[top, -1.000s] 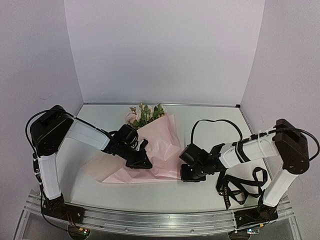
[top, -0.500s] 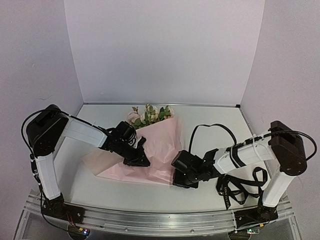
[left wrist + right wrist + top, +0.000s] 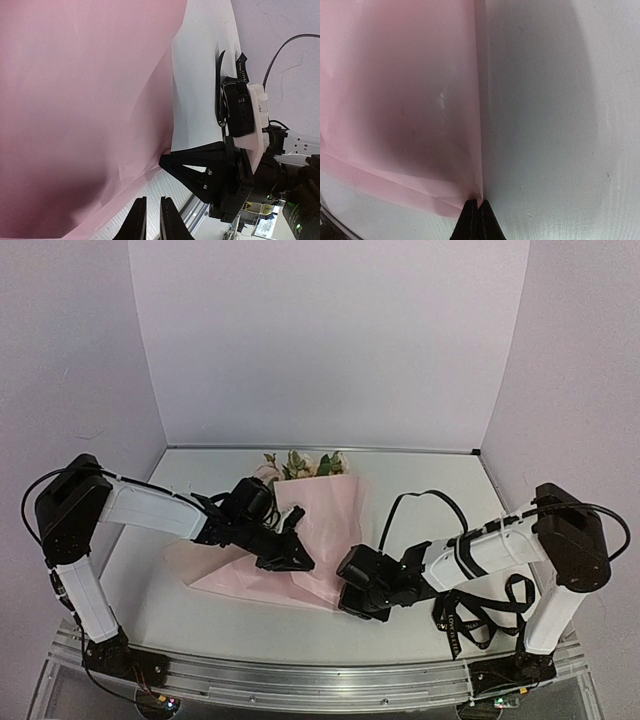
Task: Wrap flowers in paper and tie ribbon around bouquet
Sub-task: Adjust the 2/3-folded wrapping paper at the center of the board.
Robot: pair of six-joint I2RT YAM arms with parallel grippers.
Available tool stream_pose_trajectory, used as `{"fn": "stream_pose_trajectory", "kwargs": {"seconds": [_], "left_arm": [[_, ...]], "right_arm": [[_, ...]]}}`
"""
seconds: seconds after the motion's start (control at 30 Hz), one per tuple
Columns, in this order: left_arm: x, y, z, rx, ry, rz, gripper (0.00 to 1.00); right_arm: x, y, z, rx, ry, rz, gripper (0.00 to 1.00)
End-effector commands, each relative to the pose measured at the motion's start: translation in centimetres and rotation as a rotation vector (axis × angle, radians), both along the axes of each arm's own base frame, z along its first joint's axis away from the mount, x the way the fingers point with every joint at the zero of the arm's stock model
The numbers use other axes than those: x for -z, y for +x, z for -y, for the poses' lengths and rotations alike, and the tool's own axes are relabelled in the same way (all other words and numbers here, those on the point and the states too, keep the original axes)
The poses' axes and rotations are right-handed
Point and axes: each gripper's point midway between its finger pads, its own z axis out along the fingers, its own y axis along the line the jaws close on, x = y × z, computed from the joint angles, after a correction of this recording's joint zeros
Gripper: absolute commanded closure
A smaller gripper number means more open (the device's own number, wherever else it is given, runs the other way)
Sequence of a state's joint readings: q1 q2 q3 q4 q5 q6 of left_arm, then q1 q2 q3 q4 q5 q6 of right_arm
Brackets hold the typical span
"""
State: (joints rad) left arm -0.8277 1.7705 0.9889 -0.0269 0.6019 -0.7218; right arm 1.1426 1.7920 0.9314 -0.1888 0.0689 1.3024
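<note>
Both arms stretch low and inward across the bench (image 3: 425,485). The left gripper (image 3: 297,558) hangs over the middle of the pink paper (image 3: 335,515), its fingers a sliver apart with nothing seen between them. The right gripper (image 3: 477,210), pressed together, pinches the sheet's near right edge. The flowers (image 3: 300,464) lie at the paper's far end, and the ribbon (image 3: 480,625) is looped near the right arm's base.

The right fingers (image 3: 469,222) sit pressed together at the bottom, pinching the straight edge of the pink paper (image 3: 395,100). The white surface (image 3: 560,125) lies bare to its right.
</note>
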Motion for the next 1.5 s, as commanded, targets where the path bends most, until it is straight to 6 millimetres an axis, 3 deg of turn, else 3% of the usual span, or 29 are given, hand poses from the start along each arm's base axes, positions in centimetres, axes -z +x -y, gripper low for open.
{"fn": "stream_pose_trajectory", "kwargs": {"seconds": [0.0,0.23,0.4,0.53,0.63,0.73,0.97,1.07,1.13,1.27,1.37,1.47], "left_arm": [[1.5,0.5,0.4,-0.036,0.005,-0.013,0.9],[7.7,0.3,-2.0,-0.111,0.178,-0.062,0.96],[9.4,0.1,-2.8,-0.127,0.227,-0.077,0.98],[9.9,0.0,-3.2,-0.13,0.254,-0.079,0.99],[10.3,-0.2,-3.5,-0.128,0.271,-0.086,1.0],[10.4,-0.2,-3.8,-0.128,0.284,-0.086,1.0],[10.3,0.1,-4.3,-0.13,0.3,-0.088,1.0],[10.1,0.3,-4.2,-0.126,0.303,-0.087,1.0],[9.9,0.4,-4.1,-0.125,0.306,-0.086,1.0],[10.1,0.6,-4.1,-0.121,0.314,-0.091,1.0],[10.0,0.5,-4.2,-0.119,0.32,-0.094,1.0],[10.0,0.6,-4.3,-0.119,0.324,-0.095,1.0]], "right_arm": [[1.2,-0.6,0.7,-0.006,-0.053,-0.013,1.0],[0.4,-0.7,0.1,-0.085,-0.048,0.008,0.99],[-1.3,-0.3,0.5,-0.137,-0.027,0.057,0.68],[-4.7,1.5,0.5,-0.19,0.092,0.126,0.48],[-7.3,3.5,-0.4,-0.229,0.24,0.148,0.46],[-9.0,5.6,-2.0,-0.249,0.383,0.167,0.54],[-8.9,12.6,-3.8,-0.183,0.505,0.119,0.66],[-7.6,14.8,-4.4,-0.149,0.512,0.081,0.69],[-6.4,16.4,-3.6,-0.106,0.501,0.063,0.7],[-3.8,19.9,-0.1,-0.013,0.462,0.049,0.68],[-3.1,22.3,1.0,-0.01,0.429,0.041,0.63],[-4.1,24.1,1.1,-0.032,0.415,0.057,0.56]]}}
